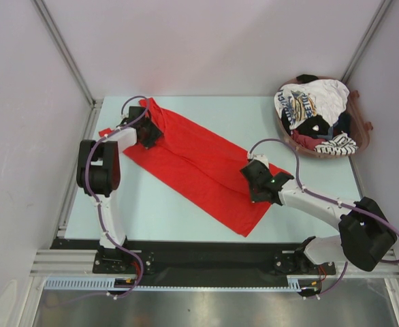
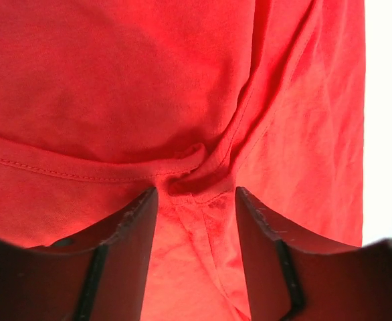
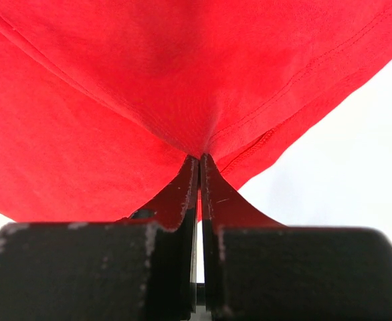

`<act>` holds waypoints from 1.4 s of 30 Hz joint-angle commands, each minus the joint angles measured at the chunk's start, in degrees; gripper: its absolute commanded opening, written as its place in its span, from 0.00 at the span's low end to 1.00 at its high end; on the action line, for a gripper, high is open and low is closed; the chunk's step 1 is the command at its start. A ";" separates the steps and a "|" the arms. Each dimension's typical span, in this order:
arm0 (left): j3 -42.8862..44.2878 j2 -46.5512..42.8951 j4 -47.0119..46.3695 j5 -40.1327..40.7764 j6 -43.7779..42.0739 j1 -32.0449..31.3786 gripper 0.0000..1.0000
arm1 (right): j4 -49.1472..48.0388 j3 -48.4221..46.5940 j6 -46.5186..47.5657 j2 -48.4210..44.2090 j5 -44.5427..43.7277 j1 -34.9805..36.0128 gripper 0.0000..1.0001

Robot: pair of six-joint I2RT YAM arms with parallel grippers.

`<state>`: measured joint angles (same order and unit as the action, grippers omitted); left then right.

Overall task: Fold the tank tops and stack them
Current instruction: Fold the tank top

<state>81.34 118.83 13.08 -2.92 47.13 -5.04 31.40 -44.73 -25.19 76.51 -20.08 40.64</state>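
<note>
While it lies spread on the table (image 1: 206, 109), the red tank top (image 1: 193, 160) runs its long axis diagonally, far-left to near-right. Left gripper (image 2: 196, 200): jaws apart, straddling a bunched hem fold at the far-left end. Right gripper (image 3: 199, 164): closed, pinching cloth toward the near-right end.

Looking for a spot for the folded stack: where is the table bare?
Bare table between the red tank top and the near rail, and the far strip between it and the basket. Crowded: the basket, heaped with tops, and the middle.
</note>
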 commanded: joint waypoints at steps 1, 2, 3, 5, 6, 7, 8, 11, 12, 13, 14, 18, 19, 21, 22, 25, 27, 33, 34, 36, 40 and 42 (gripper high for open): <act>0.57 -1.58 -0.25 0.73 -1.34 -0.59 0.54 | -1.60 0.52 0.23 -1.19 0.56 -0.30 0.00; 0.57 -1.41 -0.86 0.55 -1.26 -0.59 0.52 | -1.52 0.52 0.23 -1.27 0.48 -0.39 0.00; 0.83 -1.06 -0.95 0.28 -1.08 -0.59 0.45 | -1.51 0.61 0.23 -1.28 0.56 -0.39 0.00; 1.54 -0.79 -1.04 -0.07 -1.17 -0.59 0.36 | -1.51 0.61 0.23 -1.28 0.74 -0.48 0.00; 1.63 -0.53 -1.21 -0.16 -1.25 -0.59 0.27 | -1.51 0.61 0.23 -1.36 0.65 -0.48 0.00; 1.89 -0.35 -1.30 -0.25 -1.26 -0.67 0.23 | -1.43 0.61 0.14 -1.36 0.56 -0.56 0.00; 1.98 -0.26 -1.39 -0.59 -1.60 -0.67 0.20 | -1.34 0.61 0.14 -1.54 0.56 -0.56 0.00; 2.94 0.53 -1.22 -1.30 -2.22 -0.67 0.12 | -1.51 0.52 0.23 -1.71 0.91 -0.74 0.00; 3.12 0.70 -0.96 -1.04 -2.31 -0.76 0.15 | -1.51 0.43 0.23 -1.80 1.00 -0.83 0.00; 3.04 0.79 -0.95 -1.04 -2.31 -0.76 0.15 | -1.51 0.43 0.23 -1.98 1.18 -0.92 0.00; 2.69 0.71 -1.30 -1.12 -2.48 -0.76 0.10 | -1.34 0.26 0.32 -2.07 1.09 -1.00 0.00; 1.89 -0.96 -2.53 -0.86 -2.22 -0.67 0.00 | -0.46 -0.36 0.23 -3.29 0.65 -1.44 0.00; 2.33 -1.22 -2.36 -0.86 -2.14 -0.67 0.01 | -0.11 -0.88 0.23 -3.56 0.48 -1.97 0.00; 4.08 -1.40 -1.92 -1.82 -1.96 -0.67 0.00 | 0.85 -1.58 0.23 -4.43 -0.05 -2.67 0.00; 5.05 -1.40 -0.79 -2.18 -1.87 -0.67 0.00 | 1.29 -2.46 0.23 -4.79 -0.14 -3.54 0.00; 9.87 -1.32 1.32 -2.62 -1.78 -0.59 0.00 | 2.61 -3.69 0.58 -7.07 -1.19 -3.73 0.00; 11.29 -1.58 2.21 -2.97 -1.78 -0.06 0.00 | 3.40 -3.96 0.84 -8.39 -1.72 -3.29 0.00; 13.58 -3.16 3.70 -4.90 -1.87 1.26 0.00 | 5.43 -4.58 0.32 -10.94 -2.16 -2.15 0.00; 13.23 -3.86 3.71 -5.08 -1.96 1.35 0.00 | 5.60 -4.66 0.14 -11.03 -2.16 -2.06 0.00; 12.53 -4.48 3.36 -5.78 -1.96 1.87 0.00 | 6.22 -5.19 -0.12 -11.38 -1.98 -1.01 0.00; 10.25 -6.93 2.56 -6.92 -1.96 2.84 0.00 | 7.27 -5.89 -0.30 -11.56 -1.19 2.06 0.00; 8.75 -7.73 2.13 -7.36 -1.96 3.28 0.00 | 7.89 -5.89 -1.09 -11.47 -1.37 3.30 0.00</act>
<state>91.37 116.27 16.56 -8.93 45.91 -2.94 37.45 -48.14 -25.23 66.39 -20.71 42.13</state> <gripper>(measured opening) 0.012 0.012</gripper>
